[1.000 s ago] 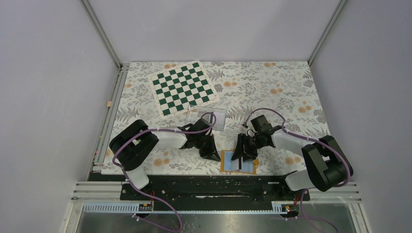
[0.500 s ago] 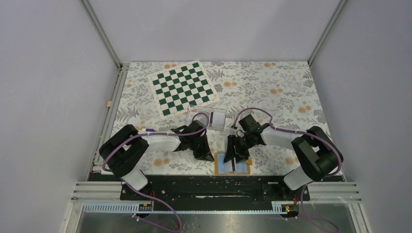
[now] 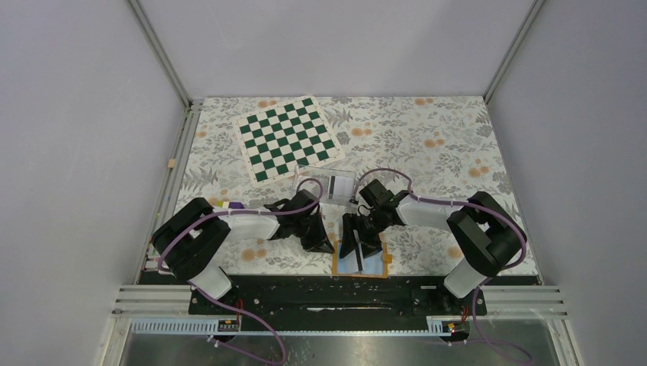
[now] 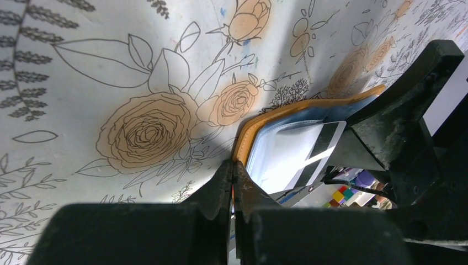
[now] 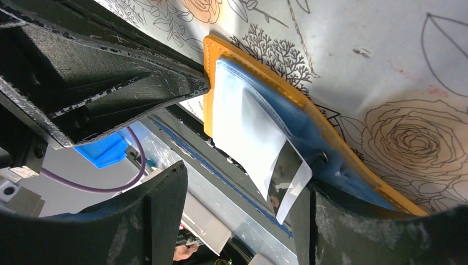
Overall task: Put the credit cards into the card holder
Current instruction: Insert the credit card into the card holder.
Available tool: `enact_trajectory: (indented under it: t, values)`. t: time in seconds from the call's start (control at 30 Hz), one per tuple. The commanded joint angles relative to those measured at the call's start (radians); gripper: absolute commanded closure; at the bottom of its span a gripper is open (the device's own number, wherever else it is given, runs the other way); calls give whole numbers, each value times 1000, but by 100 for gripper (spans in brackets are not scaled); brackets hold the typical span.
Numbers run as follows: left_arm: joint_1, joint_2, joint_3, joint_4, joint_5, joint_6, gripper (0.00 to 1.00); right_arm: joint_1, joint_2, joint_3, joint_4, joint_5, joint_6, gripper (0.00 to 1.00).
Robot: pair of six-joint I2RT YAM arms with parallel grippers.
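The card holder (image 3: 379, 264) lies open at the table's near edge, orange outside and light blue inside (image 5: 325, 141). A white credit card (image 5: 251, 130) with a black stripe is partly tucked into its pocket, the striped end sticking out. My right gripper (image 5: 248, 212) stands open over that end, and one finger (image 5: 353, 226) is close to the card without pinching it. My left gripper (image 4: 233, 167) is shut, its tips against the holder's orange rim (image 4: 243, 144). Another striped card (image 3: 333, 185) sits in the clear plastic box.
The clear plastic box (image 3: 324, 185) stands just behind both grippers. A green-and-white chessboard (image 3: 288, 137) lies at the back left. The table's near edge and the black rail (image 3: 336, 293) run right below the holder. The two grippers (image 3: 338, 242) are close together.
The card holder and both grippers have shifted left along the near edge. My right gripper's jaws have spread wider. The left gripper has stayed shut.
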Motion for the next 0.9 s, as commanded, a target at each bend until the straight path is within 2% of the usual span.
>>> enact_trajectory:
  t: [0.0, 0.27, 0.6, 0.87]
  values:
    - [-4, -6, -29, 14, -43, -8, 100, 28, -10, 64, -98, 46, -47, 28]
    - [-3, 18, -39, 41, -37, -15, 100, 48, -103, 148, -320, 207, -164, 19]
    - [-3, 30, -43, 62, -30, -21, 100, 50, -139, 173, -393, 255, -191, 13]
    - [-3, 35, -42, 71, -22, -19, 100, 50, -109, 137, -361, 240, -187, 11]
